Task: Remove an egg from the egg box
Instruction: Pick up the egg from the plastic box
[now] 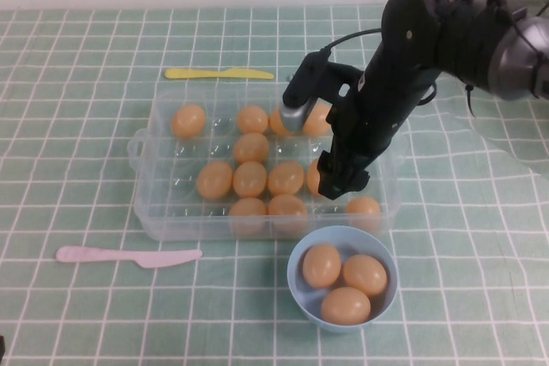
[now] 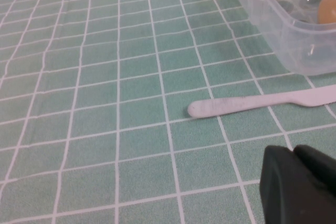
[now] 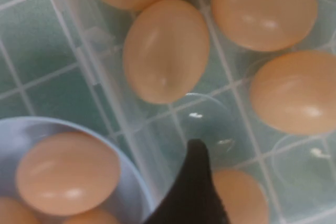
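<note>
- Eggs, three of them, are seen in the small light-blue bowl [image 1: 296,283] nearest the robot, just in front of the egg box's near right corner.
- A pale pink plastic knife [image 1: 129,255] is laid flat on the green checked tablecloth [image 1: 86,126], just in front of the box's near left side.
- The left gripper [image 2: 302,184] is seen only as a dark shape in the left wrist view, low over the cloth near the pink knife's handle; its fingers are closed, with nothing between them.
- The egg box [image 1: 146,212], clear plastic, is set in the middle of the table with about a dozen tan eggs in its cups.
- The right gripper [image 1: 341,179] is lowered into the right part of the box, among the eggs; one dark fingertip [image 3: 195,182] is visible, and the gripper is open.
- An egg [image 1: 364,208] sits in the near right corner cup, just beside that gripper.
- A yellow knife [image 1: 219,74] is laid behind the box.
</note>
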Controlling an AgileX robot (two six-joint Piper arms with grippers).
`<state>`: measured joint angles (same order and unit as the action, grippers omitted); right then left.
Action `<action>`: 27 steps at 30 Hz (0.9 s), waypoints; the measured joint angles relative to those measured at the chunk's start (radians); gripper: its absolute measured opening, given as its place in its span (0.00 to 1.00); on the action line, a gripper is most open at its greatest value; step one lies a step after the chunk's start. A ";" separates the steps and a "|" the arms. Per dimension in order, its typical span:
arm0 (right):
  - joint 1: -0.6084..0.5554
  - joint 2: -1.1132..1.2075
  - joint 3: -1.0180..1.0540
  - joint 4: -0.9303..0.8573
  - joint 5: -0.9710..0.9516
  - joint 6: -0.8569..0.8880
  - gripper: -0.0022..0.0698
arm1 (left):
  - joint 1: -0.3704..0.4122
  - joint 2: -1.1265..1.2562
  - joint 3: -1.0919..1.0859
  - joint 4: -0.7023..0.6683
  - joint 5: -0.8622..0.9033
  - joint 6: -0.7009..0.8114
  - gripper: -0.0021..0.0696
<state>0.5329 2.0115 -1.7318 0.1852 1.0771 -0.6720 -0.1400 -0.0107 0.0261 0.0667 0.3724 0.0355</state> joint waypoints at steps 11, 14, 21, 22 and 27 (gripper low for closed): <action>0.000 0.028 -0.006 -0.003 -0.108 -0.106 0.77 | 0.000 0.000 0.000 0.000 0.000 0.000 0.02; 0.000 0.053 -0.006 -0.003 -0.114 -0.123 0.77 | 0.000 0.000 0.000 0.000 0.000 0.000 0.02; 0.000 0.077 -0.006 -0.003 -0.158 -0.136 0.77 | 0.000 0.000 0.000 0.000 0.000 0.000 0.02; 0.000 0.081 -0.006 -0.003 -0.162 -0.139 0.77 | 0.000 0.000 0.000 0.000 0.000 0.000 0.02; 0.000 0.097 -0.006 -0.003 -0.186 -0.181 0.77 | 0.000 0.000 0.000 0.000 0.000 0.000 0.02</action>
<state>0.5329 2.1085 -1.7375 0.1826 0.8907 -0.8531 -0.1400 -0.0107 0.0261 0.0667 0.3724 0.0355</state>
